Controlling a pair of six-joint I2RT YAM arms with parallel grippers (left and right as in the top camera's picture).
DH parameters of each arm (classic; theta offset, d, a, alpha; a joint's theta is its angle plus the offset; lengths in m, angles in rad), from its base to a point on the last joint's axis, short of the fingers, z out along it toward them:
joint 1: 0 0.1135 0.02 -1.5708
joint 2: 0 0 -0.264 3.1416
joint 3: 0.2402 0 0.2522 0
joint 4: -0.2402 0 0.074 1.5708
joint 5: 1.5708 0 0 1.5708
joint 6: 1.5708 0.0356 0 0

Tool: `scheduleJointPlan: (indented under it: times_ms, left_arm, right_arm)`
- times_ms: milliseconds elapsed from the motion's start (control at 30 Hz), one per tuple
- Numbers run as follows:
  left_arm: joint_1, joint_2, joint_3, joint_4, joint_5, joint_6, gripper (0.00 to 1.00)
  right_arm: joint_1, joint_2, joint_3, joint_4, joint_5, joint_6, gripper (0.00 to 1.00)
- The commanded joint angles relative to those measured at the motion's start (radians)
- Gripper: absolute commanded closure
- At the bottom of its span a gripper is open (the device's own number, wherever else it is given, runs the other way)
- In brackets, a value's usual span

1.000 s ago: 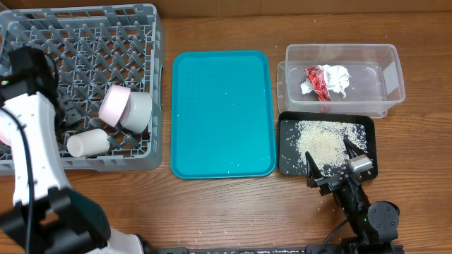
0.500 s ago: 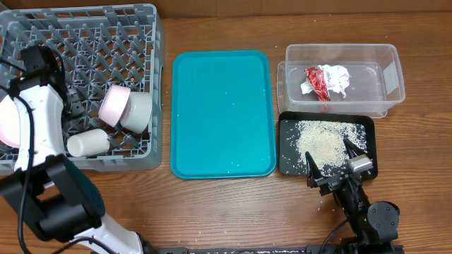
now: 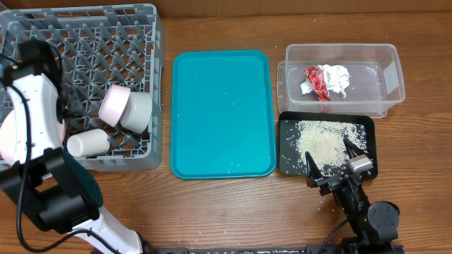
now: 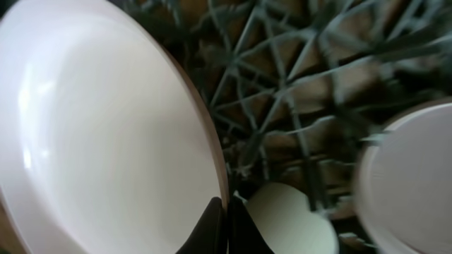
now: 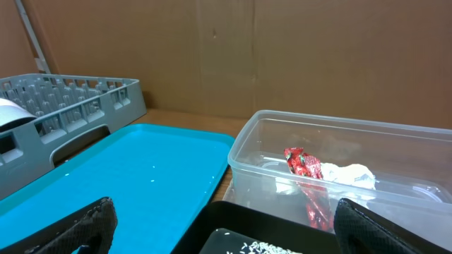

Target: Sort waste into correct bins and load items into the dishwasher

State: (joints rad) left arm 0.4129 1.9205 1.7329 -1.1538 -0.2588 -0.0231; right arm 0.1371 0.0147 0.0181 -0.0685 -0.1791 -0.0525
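Note:
My left gripper (image 4: 227,226) is shut on the rim of a pale pink plate (image 4: 106,141), held tilted, face up, over the left side of the grey dish rack (image 3: 85,28). In the overhead view parts of the plate (image 3: 6,137) show on both sides of the arm. A pink bowl (image 3: 113,106), a white cup (image 3: 139,111) and a lying white cup (image 3: 87,143) sit in the rack. My right gripper (image 3: 330,156) is open and empty above the black tray (image 3: 289,159) of rice (image 3: 321,141).
A teal tray (image 3: 222,113) lies mid-table, with a few grains on it. A clear bin (image 3: 342,53) at the back right holds a red and white wrapper (image 3: 326,80). A few grains lie on the wood by the black tray.
My left arm has shifted a little over the rack's left side. The right arm has not moved.

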Motion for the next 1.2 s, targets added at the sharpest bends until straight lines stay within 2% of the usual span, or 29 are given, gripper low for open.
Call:
scheduleJointPlan:
  times_ms: [0,133,300,367,500,600,667,867,1167]
  left_arm:
    - [0.005,-0.122,0.13,-0.026,0.229,0.006,0.96]
    - [0.023,-0.189,0.171,-0.031,0.463,0.067,0.96]
    - [0.118,-0.207,0.166,-0.027,1.023,0.222,0.96]
    - [0.164,-0.186,0.158,-0.028,1.192,0.247,0.96]
    - [0.246,-0.119,0.153,-0.042,1.38,0.261,0.96]
    - [0.289,-0.045,0.153,-0.087,1.541,0.334,0.96]
    - [0.294,0.018,0.153,-0.135,1.577,0.338,0.96]
    - [0.296,0.106,0.153,-0.185,1.551,0.345,0.96]
    - [0.307,0.114,0.153,-0.217,1.316,0.332,0.96]
  right_arm:
    - [-0.006,-0.012,-0.01,0.007,-0.002,-0.001,0.0]
    - [-0.006,-0.012,-0.01,0.007,-0.002,-0.001,0.0]
    - [-0.006,-0.012,-0.01,0.007,-0.002,-0.001,0.0]
    - [-0.006,-0.012,-0.01,0.007,-0.002,-0.001,0.0]
    - [-0.006,-0.012,-0.01,0.007,-0.002,-0.001,0.0]
    - [-0.006,-0.012,-0.01,0.007,-0.002,-0.001,0.0]
    - [-0.006,-0.012,-0.01,0.007,-0.002,-0.001,0.0]
    - [-0.006,-0.012,-0.01,0.006,-0.002,-0.001,0.0]
    - [-0.006,-0.012,-0.01,0.006,-0.002,-0.001,0.0]
